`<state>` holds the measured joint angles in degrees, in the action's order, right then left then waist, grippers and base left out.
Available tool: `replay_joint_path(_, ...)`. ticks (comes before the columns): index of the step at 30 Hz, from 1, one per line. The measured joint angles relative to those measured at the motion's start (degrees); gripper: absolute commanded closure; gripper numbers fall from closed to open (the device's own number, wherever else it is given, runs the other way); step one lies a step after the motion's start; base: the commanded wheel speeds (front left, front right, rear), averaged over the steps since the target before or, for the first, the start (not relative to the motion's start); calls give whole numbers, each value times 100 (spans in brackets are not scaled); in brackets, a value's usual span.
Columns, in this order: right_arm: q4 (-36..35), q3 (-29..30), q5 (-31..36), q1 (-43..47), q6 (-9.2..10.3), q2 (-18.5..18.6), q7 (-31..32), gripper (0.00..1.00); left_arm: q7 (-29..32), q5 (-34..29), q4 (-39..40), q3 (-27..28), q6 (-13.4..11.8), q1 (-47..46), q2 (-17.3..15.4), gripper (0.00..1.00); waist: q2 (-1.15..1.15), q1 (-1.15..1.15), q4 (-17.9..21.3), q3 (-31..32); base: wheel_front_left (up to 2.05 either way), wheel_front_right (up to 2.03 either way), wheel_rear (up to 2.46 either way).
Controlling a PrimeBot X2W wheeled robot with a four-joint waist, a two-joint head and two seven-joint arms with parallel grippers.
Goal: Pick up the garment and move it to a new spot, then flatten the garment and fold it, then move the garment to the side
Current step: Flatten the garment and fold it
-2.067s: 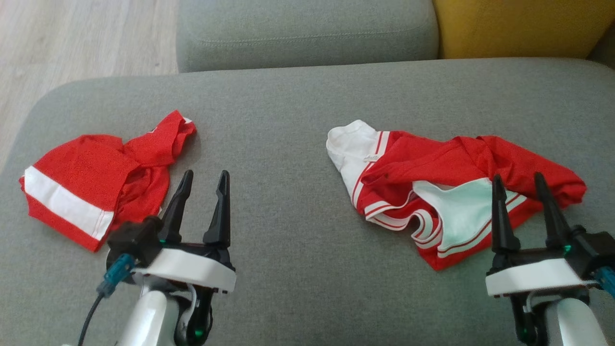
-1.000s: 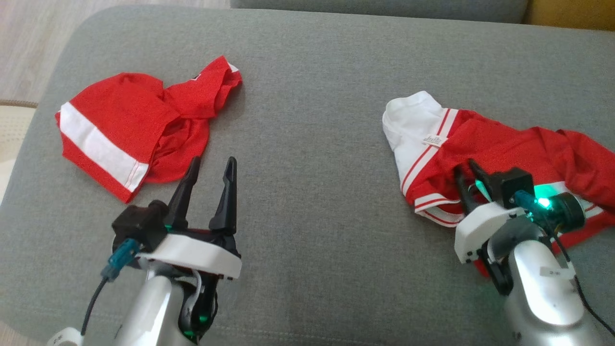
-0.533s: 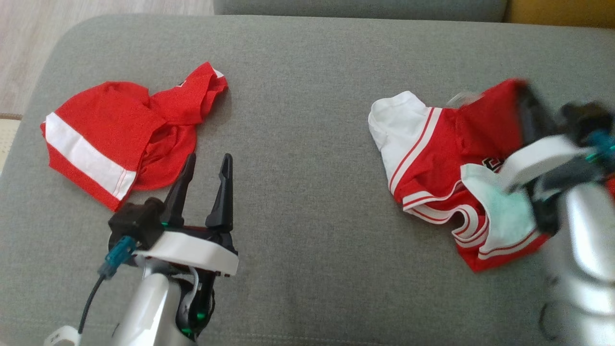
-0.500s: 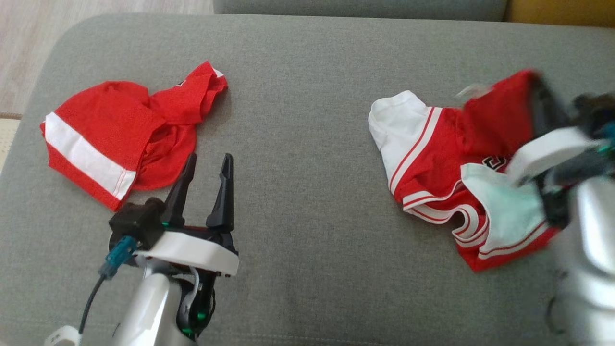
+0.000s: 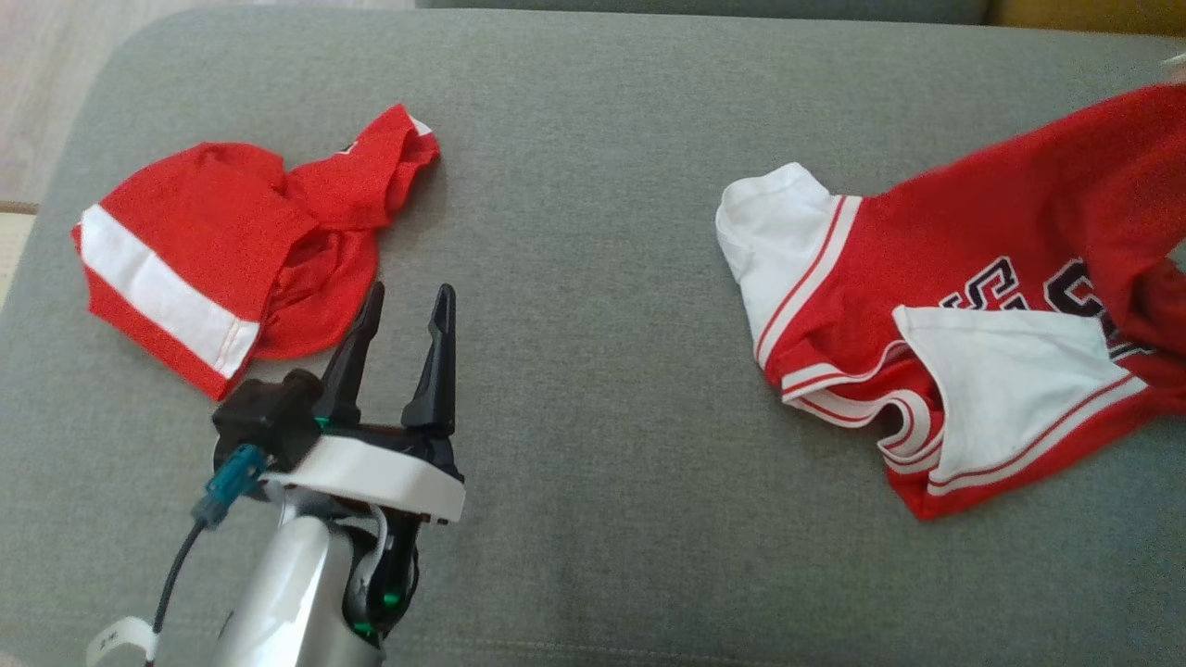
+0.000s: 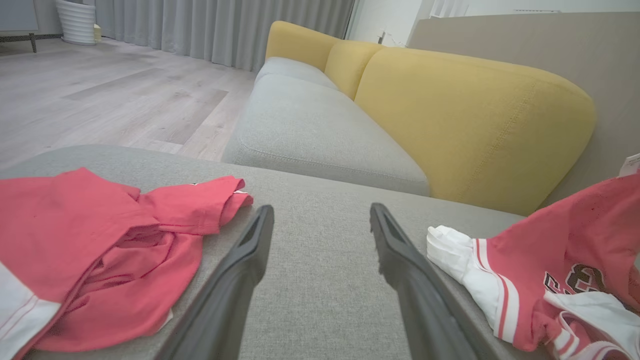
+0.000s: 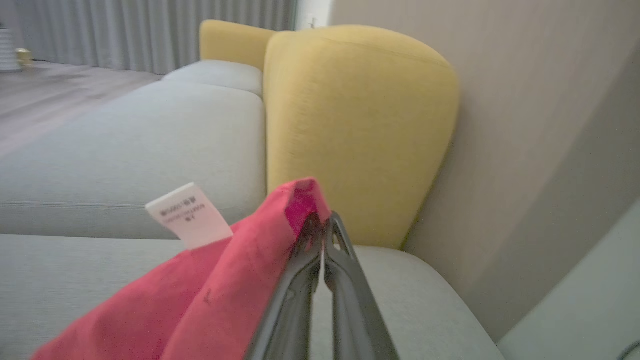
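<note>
**Q:** Head view: what has changed?
**A:** The jersey, a crumpled heap 2 s ago, is now drawn out toward the right edge of the grey seat cushion. Its far hem rises out of frame, and black lettering is exposed. Its white end rests on the cushion. The left gripper hovers empty with fingers spread, just beside a second red garment, which lies as it did.

**Q:** Left wrist view?
**A:** The same spread fingers, with nothing between them. The jersey lies to their right, its upper part lifted.

**Q:** Right wrist view?
**A:** The right gripper, open 1 s ago, is pressed together on a fold of the jersey's red fabric. A white care label sits beside the fold, and both are clear of the cushion.

**Q:** Meaning for the task?
**A:** The pick-up appears secured and the carry to a new spot looks begun, though much of the cloth trails on the cushion. Flattening and folding remain.
</note>
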<state>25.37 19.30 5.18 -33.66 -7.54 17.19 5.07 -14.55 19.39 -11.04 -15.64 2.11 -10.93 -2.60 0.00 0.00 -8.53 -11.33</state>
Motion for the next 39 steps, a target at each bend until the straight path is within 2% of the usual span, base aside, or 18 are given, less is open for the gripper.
replay_joint_path(2,257,573,263,-112,0,-16,-30,100,0,-2,2,5,20,-1,0,0,0,0,49,-28,0,0,0)
replay_joint_path(3,356,790,455,-199,0,-13,-82,16,0,-3,2,9,45,-3,0,0,0,0,69,-46,0,0,0)
replay_joint_path(4,450,944,573,-305,0,-12,-114,0,0,-11,1,10,45,-9,1,0,0,0,85,-61,0,0,0)
replay_joint_path(10,626,838,708,-731,0,-200,-557,0,0,-10,-3,37,46,-85,4,0,0,0,156,-56,0,0,0)
replay_joint_path(16,478,208,331,-457,0,-563,-1053,0,0,-10,-23,45,44,-95,4,0,0,0,226,160,0,0,0)
replay_joint_path(24,-684,-781,-502,1019,0,-1047,-1248,0,0,38,34,37,-19,117,3,0,0,0,335,630,0,0,0)
replay_joint_path(30,-1611,-1132,-844,2280,0,-1324,-1248,0,0,99,58,-1,-94,282,1,0,0,0,460,898,0,0,0)
replay_joint_path(35,-1922,-1417,-931,3189,0,-1445,-1296,0,0,156,45,-32,-119,421,1,0,0,-1,596,1020,0,0,0)
replay_joint_path(39,-1930,-1604,-1044,3507,0,-1461,-1324,0,0,207,16,-62,-120,486,0,0,0,-1,699,1028,0,0,0)
